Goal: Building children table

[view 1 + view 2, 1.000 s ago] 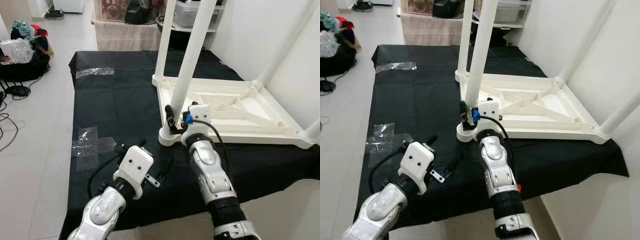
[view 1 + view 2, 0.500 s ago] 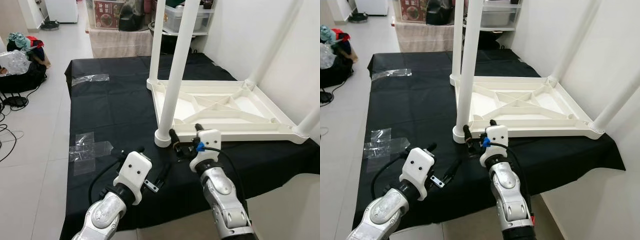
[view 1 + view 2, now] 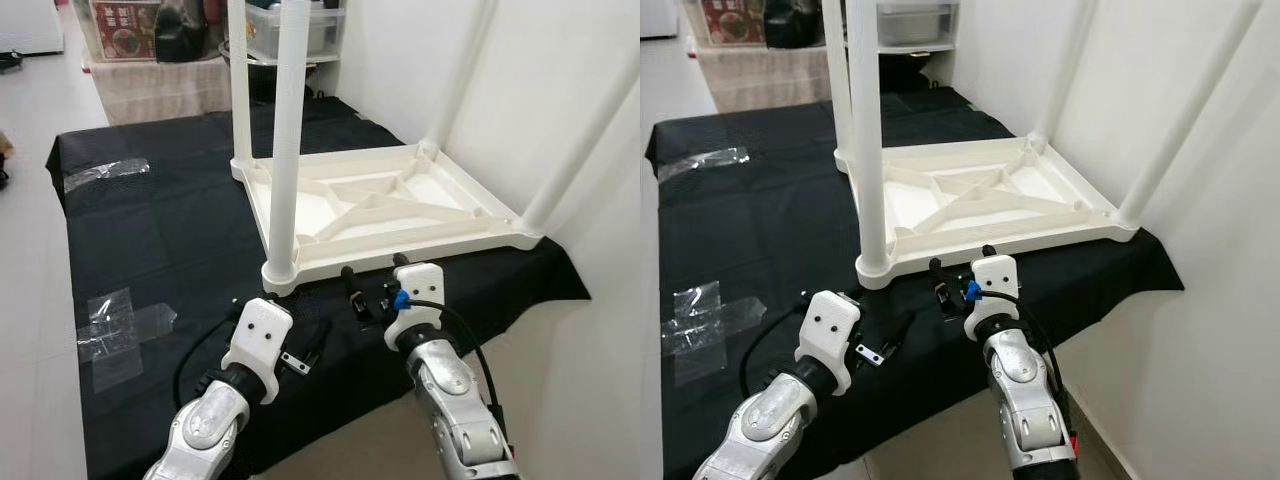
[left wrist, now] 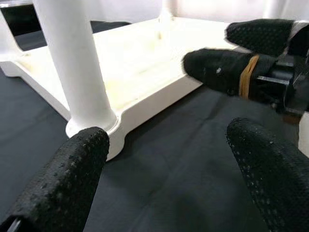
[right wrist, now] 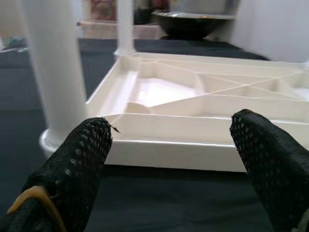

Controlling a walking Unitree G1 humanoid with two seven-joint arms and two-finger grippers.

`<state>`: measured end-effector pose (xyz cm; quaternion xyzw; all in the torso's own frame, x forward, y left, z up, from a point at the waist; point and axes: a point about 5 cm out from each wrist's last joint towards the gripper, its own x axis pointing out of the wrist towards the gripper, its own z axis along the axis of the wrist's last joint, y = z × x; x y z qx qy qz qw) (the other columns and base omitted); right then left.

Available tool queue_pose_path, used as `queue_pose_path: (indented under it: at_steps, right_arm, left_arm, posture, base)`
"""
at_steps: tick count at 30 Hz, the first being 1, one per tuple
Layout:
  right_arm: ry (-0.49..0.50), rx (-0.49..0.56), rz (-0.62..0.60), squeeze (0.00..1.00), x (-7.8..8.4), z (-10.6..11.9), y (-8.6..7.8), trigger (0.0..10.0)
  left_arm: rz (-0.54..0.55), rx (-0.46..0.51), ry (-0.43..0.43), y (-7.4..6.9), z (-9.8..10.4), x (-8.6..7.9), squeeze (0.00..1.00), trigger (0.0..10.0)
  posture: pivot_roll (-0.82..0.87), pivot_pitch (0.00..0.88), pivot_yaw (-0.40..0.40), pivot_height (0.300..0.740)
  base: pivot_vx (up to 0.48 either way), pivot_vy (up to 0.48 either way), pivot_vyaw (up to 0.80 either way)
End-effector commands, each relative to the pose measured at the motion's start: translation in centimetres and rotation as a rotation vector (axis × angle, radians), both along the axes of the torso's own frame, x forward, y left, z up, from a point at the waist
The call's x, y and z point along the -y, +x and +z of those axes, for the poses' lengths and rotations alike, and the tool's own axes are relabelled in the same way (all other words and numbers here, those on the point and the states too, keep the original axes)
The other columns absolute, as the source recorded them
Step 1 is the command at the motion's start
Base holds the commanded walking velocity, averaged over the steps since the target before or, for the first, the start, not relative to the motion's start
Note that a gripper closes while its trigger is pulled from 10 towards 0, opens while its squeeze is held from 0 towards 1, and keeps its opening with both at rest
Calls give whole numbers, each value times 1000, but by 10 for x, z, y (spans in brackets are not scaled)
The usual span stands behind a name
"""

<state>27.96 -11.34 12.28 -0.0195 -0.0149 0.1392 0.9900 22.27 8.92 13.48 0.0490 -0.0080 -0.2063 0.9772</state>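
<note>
Black cloth (image 3: 150,230) covers the low worktop by a white wall. Right gripper (image 3: 372,288) fingers spread, grasping nothing, just off the near edge of the upturned white table top (image 3: 380,205). Left gripper (image 3: 305,350) also released and empty, low over the cloth near the near-left leg (image 3: 283,150). Table top lies face down toward the worktop's near right corner. All four legs look seated upright; flipping it over seems to remain.
</note>
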Motion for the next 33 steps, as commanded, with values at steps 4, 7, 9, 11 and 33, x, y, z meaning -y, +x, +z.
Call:
queue_pose_path:
  at_steps: [4,7,9,11,33]
  right_arm:
    - [-4,-28,5,0,0,-3,0,10000]
    - [-8,-38,5,0,0,-4,-1,10000]
    - [-11,-43,2,0,0,-5,0,10000]
    - [-9,-46,4,0,0,-5,0,10000]
    - [-31,27,68,0,0,17,18,10000]
  left_arm:
    - [-6,-32,2,-2,-8,0,0,10000]
    - [-14,-40,7,-2,-11,1,0,10000]
    - [-11,-45,17,-2,-12,1,0,10000]
    - [-11,-48,20,-2,-13,1,0,10000]
    - [6,-77,-28,1,-14,0,0,10000]
  posture:
    - [39,0,-82,740]
    - [37,0,-81,740]
    - [37,0,-83,740]
    - [37,0,-83,740]
    - [37,2,-83,740]
  base:
    - [0,-269,0]
    - [0,-427,0]
    - [0,-442,0]
    - [0,-442,0]
    - [0,-219,0]
